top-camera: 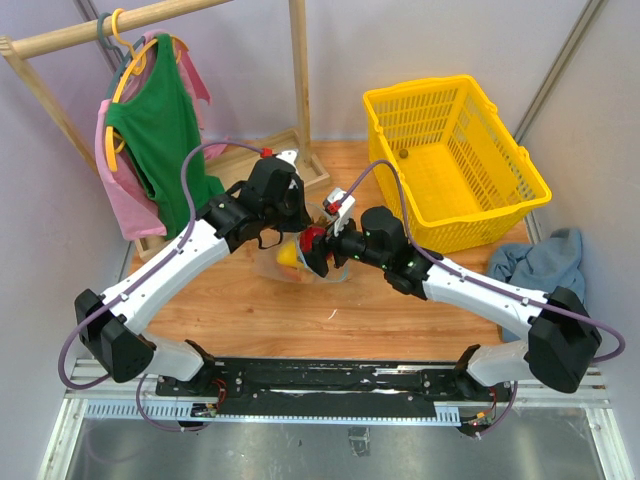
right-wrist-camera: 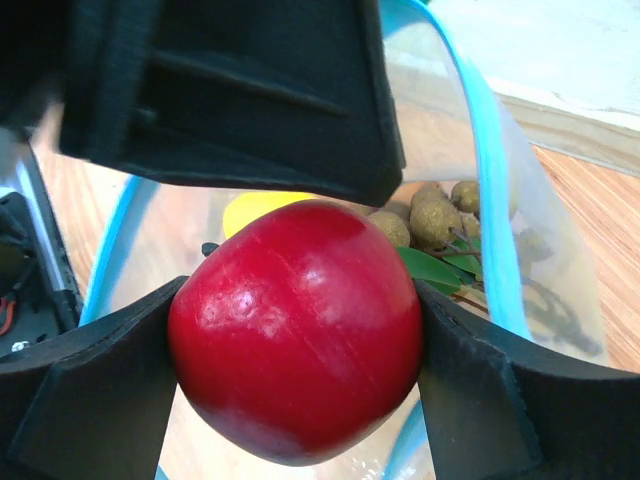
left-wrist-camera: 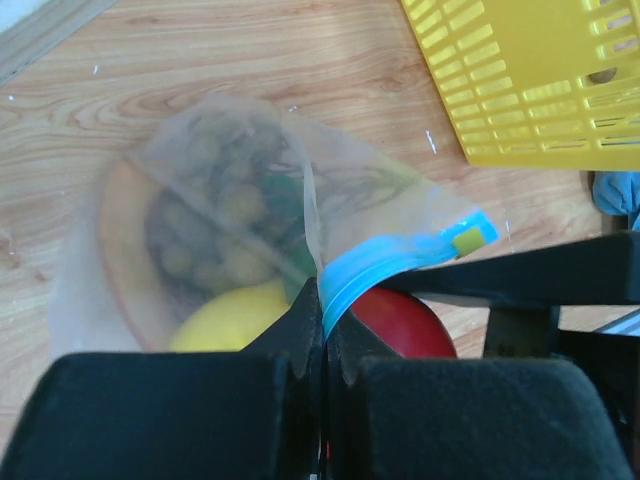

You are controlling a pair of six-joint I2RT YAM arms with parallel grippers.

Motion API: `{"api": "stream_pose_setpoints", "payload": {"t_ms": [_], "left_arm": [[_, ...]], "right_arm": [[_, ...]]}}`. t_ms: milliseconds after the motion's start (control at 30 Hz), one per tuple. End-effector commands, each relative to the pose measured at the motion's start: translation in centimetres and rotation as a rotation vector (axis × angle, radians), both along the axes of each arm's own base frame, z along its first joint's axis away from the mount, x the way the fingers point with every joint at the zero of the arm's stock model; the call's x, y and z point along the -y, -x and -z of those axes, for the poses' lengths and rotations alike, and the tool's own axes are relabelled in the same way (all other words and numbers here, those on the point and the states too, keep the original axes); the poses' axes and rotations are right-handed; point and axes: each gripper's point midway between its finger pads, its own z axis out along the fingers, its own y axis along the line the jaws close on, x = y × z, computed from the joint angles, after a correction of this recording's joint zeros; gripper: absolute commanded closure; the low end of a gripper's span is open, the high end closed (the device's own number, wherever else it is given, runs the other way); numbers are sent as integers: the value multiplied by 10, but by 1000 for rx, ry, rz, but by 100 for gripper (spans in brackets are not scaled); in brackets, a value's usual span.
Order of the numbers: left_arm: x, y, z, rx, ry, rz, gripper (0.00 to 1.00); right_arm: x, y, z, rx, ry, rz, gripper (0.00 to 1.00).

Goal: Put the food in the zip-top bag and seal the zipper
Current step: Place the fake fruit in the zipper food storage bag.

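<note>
Left jaws clamped on the zipper (left-wrist-camera: 390,262), I lower the red fruit (right-wrist-camera: 295,330) gripped by wide right jaws inside the zip-top bag (left-wrist-camera: 200,180)

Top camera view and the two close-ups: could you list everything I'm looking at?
zip-top bag: one, clear, mid-table, mouth open
zipper: one, blue-teal strip along the bag's mouth
red fruit: one, red, at the bag's mouth
yellow fruit: one, yellow, inside the bag
small round fruits: a bunch, tan-brown with green leaves, inside the bag
basket: one, yellow, far right
small item: one, brownish, in the basket; unclear what
cloth: one, blue, beside the basket
green garment: one, hanging on the rack
pink garment: one, same rack
rack: one, wooden, far left
table: one, wooden
left gripper: black, shut on the zipper
right gripper: black, gripping the red fruit
</note>
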Motion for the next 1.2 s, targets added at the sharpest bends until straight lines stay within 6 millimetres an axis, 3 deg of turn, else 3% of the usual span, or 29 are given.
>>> {"api": "stream_pose_setpoints", "payload": {"t_ms": [0,100,267,467,667,833,967,1167], "left_arm": [[13,0,-15,37,61,5,100],[17,6,-13,28,60,23,100],[33,15,-5,6,79,73,100],[50,23,-12,13,132,114,100],[37,22,-9,43,179,22,100],[22,19,-4,48,237,-64,100],[11,12,-1,47,312,-115,100],[11,10,-4,38,367,-113,100]], "right_arm": [[7,-24,3,77,-10,106,53],[19,-41,7,56,-46,188,51],[18,-50,2,67,-102,183,49],[25,-59,26,75,-6,207,42],[20,-55,43,34,50,153,27],[13,-49,36,13,46,103,11],[7,-40,27,0,26,49,9],[2,-26,21,-6,31,-6,14]]}}
